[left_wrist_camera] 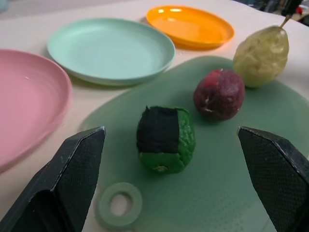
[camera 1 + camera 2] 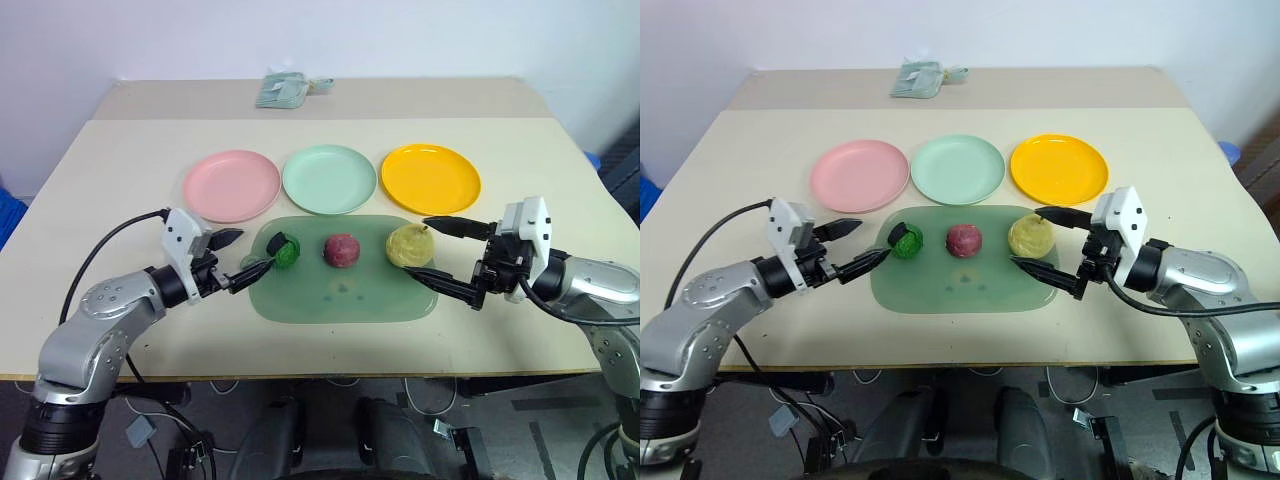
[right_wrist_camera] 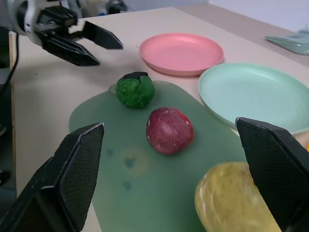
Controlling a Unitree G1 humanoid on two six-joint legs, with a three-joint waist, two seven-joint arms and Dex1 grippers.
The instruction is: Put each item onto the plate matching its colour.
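Note:
Three items lie in a row on the translucent green mat (image 2: 340, 295): a dark green leafy ball (image 2: 284, 250), a maroon fruit (image 2: 342, 250) and a pale yellow pear (image 2: 406, 245). Behind the mat stand the pink plate (image 2: 231, 185), the mint green plate (image 2: 329, 178) and the orange-yellow plate (image 2: 430, 177), all bare. My left gripper (image 2: 242, 254) is open, its fingertips just left of the leafy ball, which sits ahead between them. My right gripper (image 2: 422, 247) is open, with one finger behind the pear and one in front of it. Whether either finger touches the pear cannot be told.
A folded pale green packet (image 2: 285, 90) lies at the table's far edge. A small green ring (image 1: 119, 203) rests at the mat's left corner near the leafy ball. The table's front edge (image 2: 330, 378) runs just below the mat.

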